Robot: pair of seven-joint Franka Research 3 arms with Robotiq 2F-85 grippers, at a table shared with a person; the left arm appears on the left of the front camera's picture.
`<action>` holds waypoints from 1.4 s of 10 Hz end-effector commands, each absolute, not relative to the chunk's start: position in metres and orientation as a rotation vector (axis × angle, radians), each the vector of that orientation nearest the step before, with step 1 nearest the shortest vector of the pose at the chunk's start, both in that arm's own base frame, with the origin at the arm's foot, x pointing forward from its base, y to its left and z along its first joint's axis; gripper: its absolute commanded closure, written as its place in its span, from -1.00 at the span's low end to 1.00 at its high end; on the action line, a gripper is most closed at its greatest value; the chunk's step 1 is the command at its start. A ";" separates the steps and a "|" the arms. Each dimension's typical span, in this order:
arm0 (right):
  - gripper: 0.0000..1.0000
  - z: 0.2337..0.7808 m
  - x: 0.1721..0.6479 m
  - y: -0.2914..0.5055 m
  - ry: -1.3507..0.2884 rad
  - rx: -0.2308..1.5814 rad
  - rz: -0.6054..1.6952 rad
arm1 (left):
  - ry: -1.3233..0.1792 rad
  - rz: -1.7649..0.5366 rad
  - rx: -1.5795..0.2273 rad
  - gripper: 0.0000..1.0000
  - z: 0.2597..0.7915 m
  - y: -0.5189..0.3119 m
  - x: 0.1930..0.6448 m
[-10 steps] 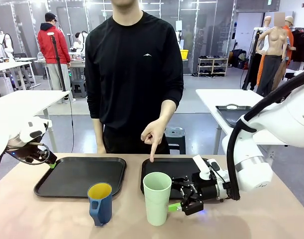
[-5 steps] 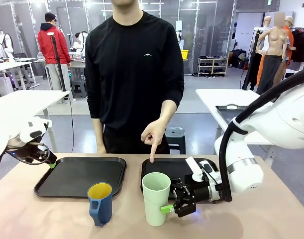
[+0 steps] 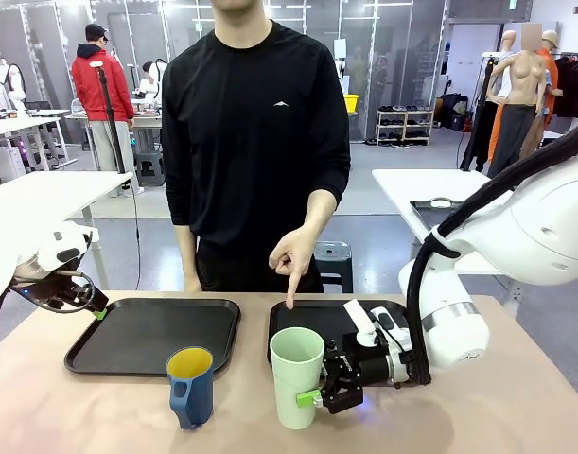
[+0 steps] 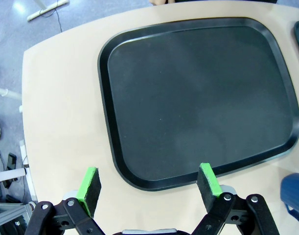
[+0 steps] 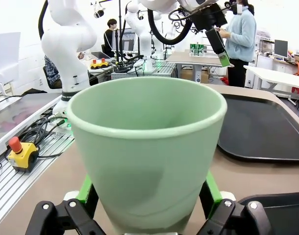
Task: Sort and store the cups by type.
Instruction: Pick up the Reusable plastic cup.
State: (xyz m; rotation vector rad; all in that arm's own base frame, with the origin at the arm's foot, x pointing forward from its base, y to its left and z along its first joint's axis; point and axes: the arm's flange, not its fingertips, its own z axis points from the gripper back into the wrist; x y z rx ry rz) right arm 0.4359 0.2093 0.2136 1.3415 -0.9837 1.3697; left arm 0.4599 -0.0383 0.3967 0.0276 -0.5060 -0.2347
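The pale mint-green tumbler [image 3: 296, 374] stands upright on the table in front of the right black tray [image 3: 338, 318]. My right gripper [image 3: 313, 390] is open and lies level with the table, one finger on each side of the tumbler's lower half. In the right wrist view the tumbler [image 5: 147, 147] sits between the green pads [image 5: 85, 188], and I cannot tell whether they touch it. The dark blue mug [image 3: 190, 386] with its yellow inside stands to the tumbler's left. My left gripper [image 3: 90, 305] hangs open and empty over the left tray's corner [image 4: 115, 161]; the mug's edge [image 4: 294, 192] shows at lower right.
The left black tray [image 3: 147, 331] has nothing on it. A person stands at the far side, one hand [image 3: 290, 257] pointing a finger down at the right tray's far edge. Bare table lies in front of the cups.
My right gripper slid left along the table until its fingers straddled the tumbler. The left arm, both cups and the pointing hand stayed put.
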 end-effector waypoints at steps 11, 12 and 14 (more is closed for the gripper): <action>0.04 0.234 0.430 0.223 -0.998 1.378 1.312 | -0.507 -0.232 0.026 -1.00 0.397 -0.037 0.460; 0.04 0.246 0.424 0.223 -1.020 1.373 1.297 | -0.507 -0.232 0.026 -1.00 0.397 -0.037 0.460; 0.04 0.269 0.410 0.223 -1.032 1.354 1.317 | -0.507 -0.232 0.026 -1.00 0.397 -0.037 0.460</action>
